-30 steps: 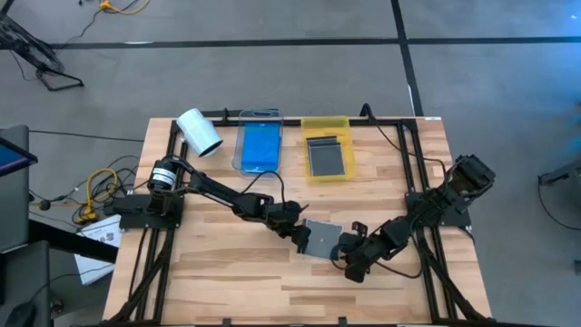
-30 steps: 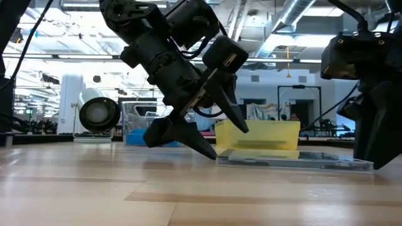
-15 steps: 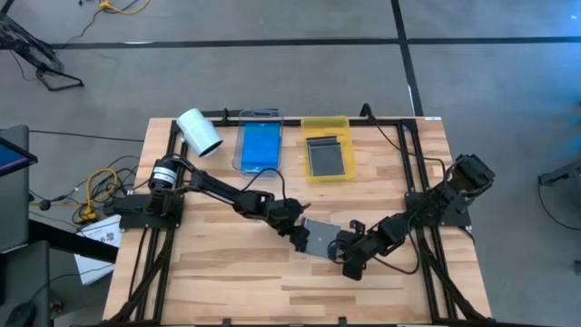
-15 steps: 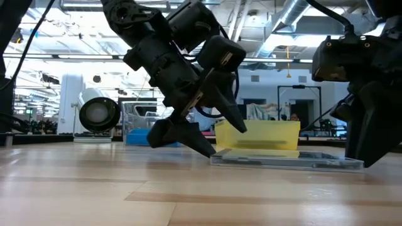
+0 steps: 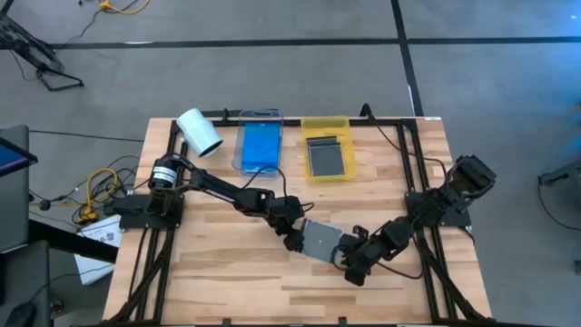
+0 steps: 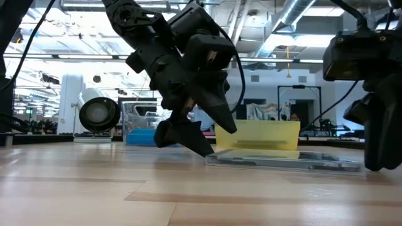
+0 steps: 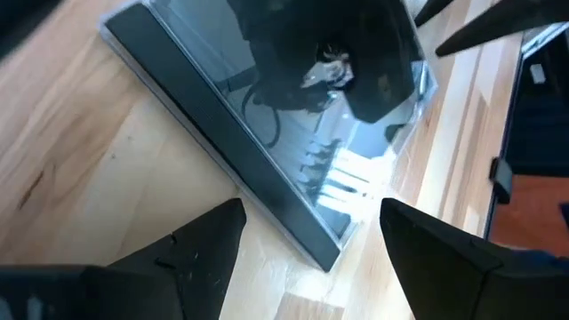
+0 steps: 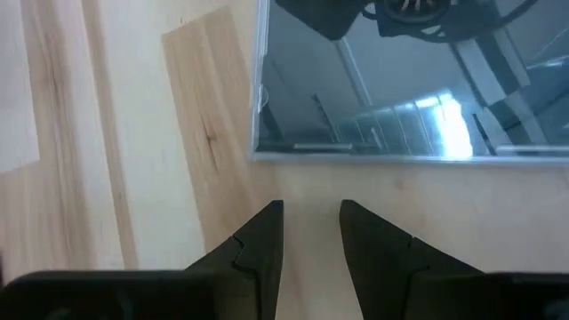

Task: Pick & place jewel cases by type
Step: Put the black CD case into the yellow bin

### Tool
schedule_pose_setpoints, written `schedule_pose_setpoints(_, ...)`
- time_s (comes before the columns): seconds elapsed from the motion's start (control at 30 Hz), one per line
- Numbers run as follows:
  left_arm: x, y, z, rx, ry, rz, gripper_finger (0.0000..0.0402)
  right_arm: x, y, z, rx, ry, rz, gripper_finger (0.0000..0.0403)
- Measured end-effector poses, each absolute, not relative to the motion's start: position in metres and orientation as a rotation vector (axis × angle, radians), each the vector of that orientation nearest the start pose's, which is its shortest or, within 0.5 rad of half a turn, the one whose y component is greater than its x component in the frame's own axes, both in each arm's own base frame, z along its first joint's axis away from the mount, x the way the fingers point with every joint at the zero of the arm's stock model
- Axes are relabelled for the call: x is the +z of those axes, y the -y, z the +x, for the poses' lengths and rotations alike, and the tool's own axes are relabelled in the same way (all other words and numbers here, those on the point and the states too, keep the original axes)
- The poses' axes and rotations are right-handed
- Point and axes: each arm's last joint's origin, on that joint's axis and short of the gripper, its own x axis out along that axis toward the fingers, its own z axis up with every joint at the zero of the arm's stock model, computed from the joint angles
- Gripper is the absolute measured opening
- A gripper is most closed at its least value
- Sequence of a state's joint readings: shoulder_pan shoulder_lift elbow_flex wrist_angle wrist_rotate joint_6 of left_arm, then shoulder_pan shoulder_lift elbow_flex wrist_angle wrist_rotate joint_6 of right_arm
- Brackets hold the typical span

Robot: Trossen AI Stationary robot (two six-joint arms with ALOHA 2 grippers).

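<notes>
I've got a grey jewel case [image 5: 320, 240] lying flat mid-table, toward the near side. My left gripper [image 5: 292, 238] sits at its left edge, fingers spread wide, gripping nothing. My right gripper [image 5: 349, 265] sits just off its near-right corner, fingers narrowly parted, empty too. More jewel cases rest in the far trays [image 5: 326, 123].

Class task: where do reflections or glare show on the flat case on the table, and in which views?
Left wrist view: the flat grey plastic jewel case mirrors ceiling lights and the dark arm above it; right wrist view: a bright glare patch on its glossy face; low view: bright backlit room.
</notes>
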State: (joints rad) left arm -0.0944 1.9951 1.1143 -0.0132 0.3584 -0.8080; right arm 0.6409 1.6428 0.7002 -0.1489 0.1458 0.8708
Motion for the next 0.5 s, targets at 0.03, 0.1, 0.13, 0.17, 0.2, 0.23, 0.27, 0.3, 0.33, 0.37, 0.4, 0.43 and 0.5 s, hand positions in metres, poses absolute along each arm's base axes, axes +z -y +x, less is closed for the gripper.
schedule_pose_setpoints(0.03, 0.119, 0.048, 0.387, -0.041, -1.027, -0.852, 0.0265, 0.118, -0.162, 0.223, -0.029, -1.111, 0.360, 0.0108)
schedule_pose_setpoints(0.1, 0.119, 0.051, 0.386, -0.054, -1.035, -0.831, 0.0265, 0.117, -0.161, 0.221, -0.042, -1.127, 0.361, 0.0108)
schedule_pose_setpoints(0.13, 0.120, 0.053, 0.386, -0.064, -1.035, -0.817, 0.0265, 0.117, -0.161, 0.221, -0.046, -1.134, 0.360, 0.0108)
schedule_pose_setpoints(0.17, 0.122, 0.055, 0.384, -0.070, -1.041, -0.802, 0.0265, 0.118, -0.160, 0.221, -0.049, -1.139, 0.360, 0.0108)
schedule_pose_setpoints(0.2, 0.123, 0.058, 0.383, -0.074, -1.046, -0.783, 0.0265, 0.119, -0.159, 0.220, -0.052, -1.148, 0.360, 0.0108)
schedule_pose_setpoints(0.23, 0.125, 0.062, 0.381, -0.077, -1.050, -0.761, 0.0265, 0.120, -0.157, 0.218, -0.057, -1.155, 0.356, 0.0108)
schedule_pose_setpoints(0.27, 0.127, 0.065, 0.378, -0.076, -1.063, -0.735, 0.0265, 0.121, -0.154, 0.216, -0.067, -1.158, 0.354, 0.0108)
schedule_pose_setpoints(0.3, 0.130, 0.068, 0.374, -0.069, -1.076, -0.705, 0.0265, 0.122, -0.150, 0.214, -0.081, -1.161, 0.356, 0.0108)
schedule_pose_setpoints(0.33, 0.133, 0.072, 0.370, -0.062, -1.091, -0.671, 0.0265, 0.123, -0.146, 0.210, -0.107, -1.170, 0.355, 0.0108)
schedule_pose_setpoints(0.37, 0.135, 0.075, 0.367, -0.054, -1.101, -0.632, 0.0265, 0.124, -0.141, 0.207, -0.139, -1.176, 0.351, 0.0108)
schedule_pose_setpoints(0.4, 0.137, 0.078, 0.364, -0.042, -1.105, -0.590, 0.0265, 0.125, -0.135, 0.202, -0.175, -1.179, 0.340, 0.0108)
schedule_pose_setpoints(0.43, 0.139, 0.082, 0.361, -0.026, -1.105, -0.553, 0.0265, 0.125, -0.128, 0.198, -0.211, -1.177, 0.322, 0.0108)
schedule_pose_setpoints(0.5, 0.142, 0.091, 0.359, 0.006, -1.080, -0.498, 0.0265, 0.125, -0.116, 0.191, -0.272, -1.165, 0.280, 0.0108)
